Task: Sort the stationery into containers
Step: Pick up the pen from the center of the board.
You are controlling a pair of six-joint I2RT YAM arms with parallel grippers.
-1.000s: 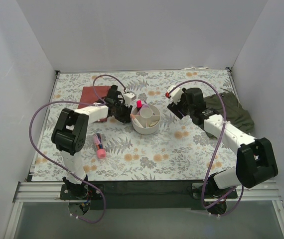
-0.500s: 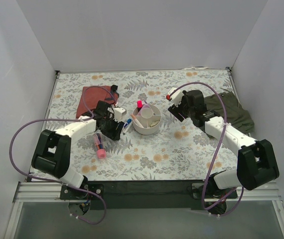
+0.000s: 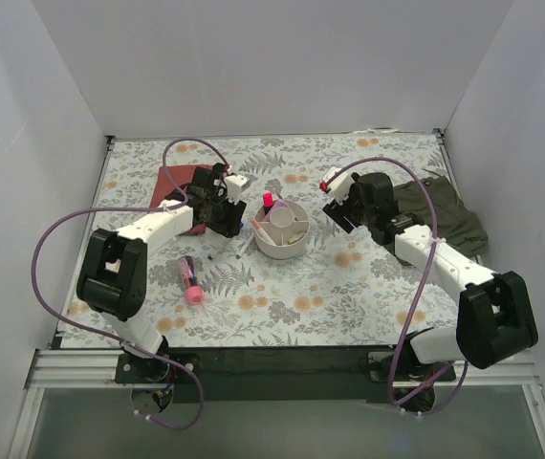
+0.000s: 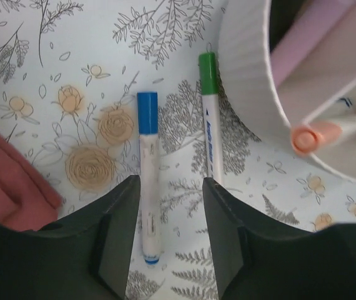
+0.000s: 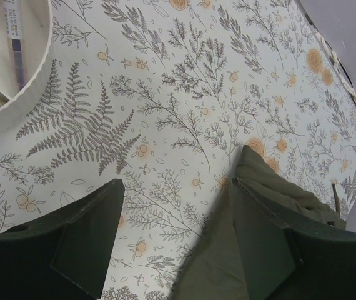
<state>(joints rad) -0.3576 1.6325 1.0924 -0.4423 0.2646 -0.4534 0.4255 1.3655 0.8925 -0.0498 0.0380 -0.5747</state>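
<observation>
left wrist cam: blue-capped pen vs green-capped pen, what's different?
Cap colour: blue on the blue-capped pen, green on the green-capped pen. The green-capped pen lies right beside the organiser wall; the blue-capped pen lies farther out, nearer the red cloth. Both: white barrels, flat on the table, roughly parallel.

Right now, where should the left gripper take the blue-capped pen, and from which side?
Mid-barrel, from straight above. The blue-capped pen lies flat, its length crossways to the left gripper's closing line, with a gap to the green-capped pen.

White organiser (image 4: 247, 75) partly off-frame
</observation>
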